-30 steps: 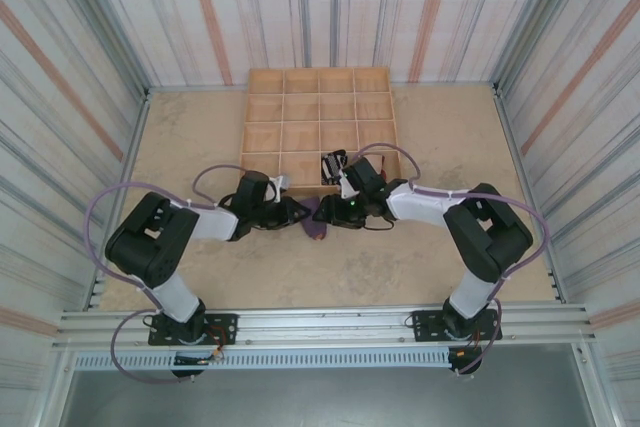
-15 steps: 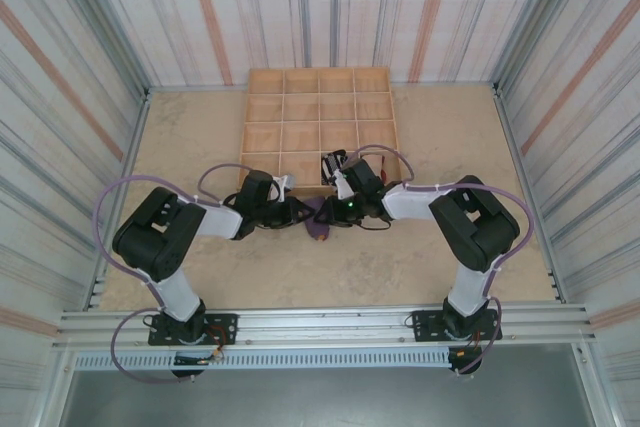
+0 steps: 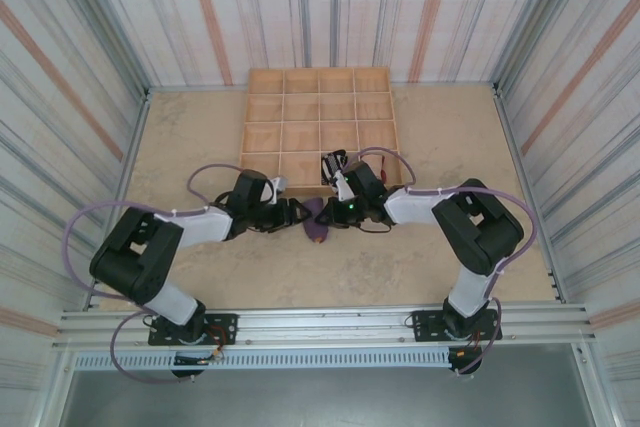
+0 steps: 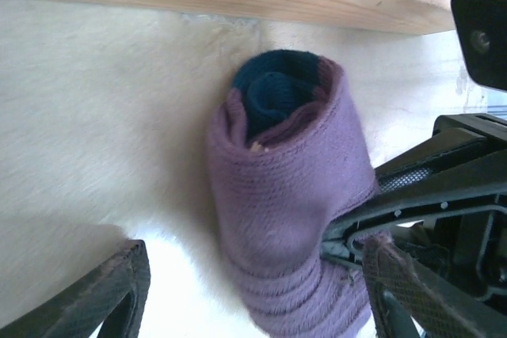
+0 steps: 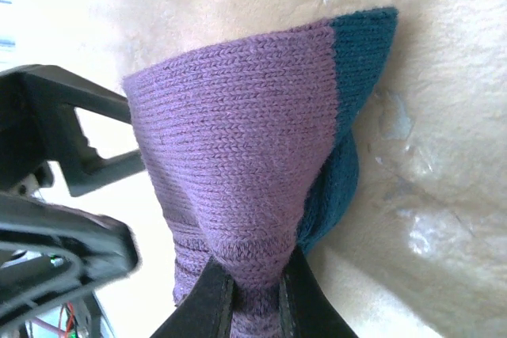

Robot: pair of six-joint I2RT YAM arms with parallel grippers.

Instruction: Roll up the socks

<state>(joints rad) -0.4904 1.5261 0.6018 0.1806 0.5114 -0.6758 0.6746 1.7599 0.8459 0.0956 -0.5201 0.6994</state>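
The right gripper (image 5: 253,273) is pinched narrow on the purple sock (image 5: 238,156), its two fingers nipping it around the middle. The left gripper (image 4: 255,251) stands wide, one finger (image 4: 107,290) well off to one side of the roll and the other near its cuff, beside the right gripper's pinch.

The sock is rolled into a short fat cylinder lying on the table (image 3: 200,137), just in front of the near wall of the wooden tray (image 3: 262,107). Its long axis runs from the tray wall back toward the arm bases – the teal toe (image 4: 273,89) is the end nearest the tray, the cuff the end nearest the bases.

The table is a pale beige, mottled surface, closed in on three sides by corrugated walls striped grey and orange; a metal rail carries both arm bases along the near edge.

Counted: two arms, one purple sock, one black-and-white striped sock (image 3: 333,164) – it sits in the tray's near row, third compartment from the left – and one tray of sixteen compartments, four by four.
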